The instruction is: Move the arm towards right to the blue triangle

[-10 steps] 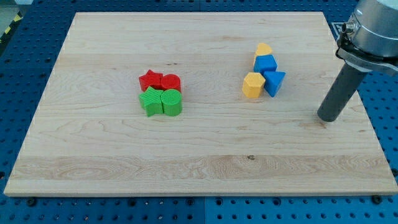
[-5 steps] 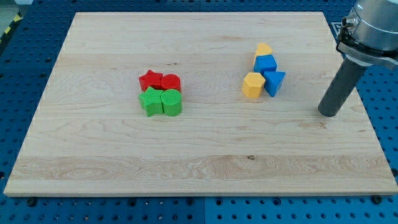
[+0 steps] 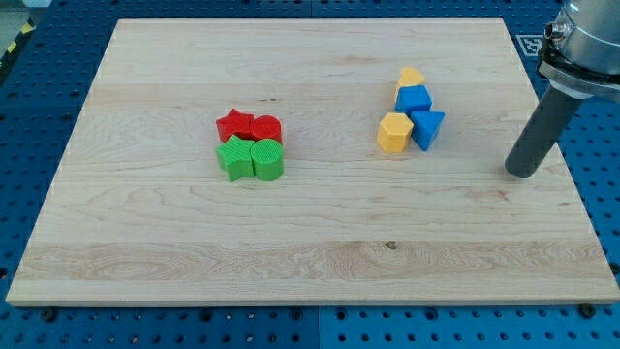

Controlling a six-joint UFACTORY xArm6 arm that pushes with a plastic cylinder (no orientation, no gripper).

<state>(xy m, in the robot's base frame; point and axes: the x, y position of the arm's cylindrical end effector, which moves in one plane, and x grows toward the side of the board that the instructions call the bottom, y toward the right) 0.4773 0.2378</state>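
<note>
Meanwhile, my tip (image 3: 520,175) is resting on the wooden board (image 3: 291,242) at the view's right, well apart from the blue triangle (image 3: 427,127), with bare wood lying between them. No jaws are fitted; the arm is ending in a plain dark rod. That triangle is sitting in a tight cluster, touching the blue cube (image 3: 414,99) above it and the yellow hexagon (image 3: 394,133) to its left. It is looking light, rigid and ready to slide, so any contact is best met on its flat right face.
</note>
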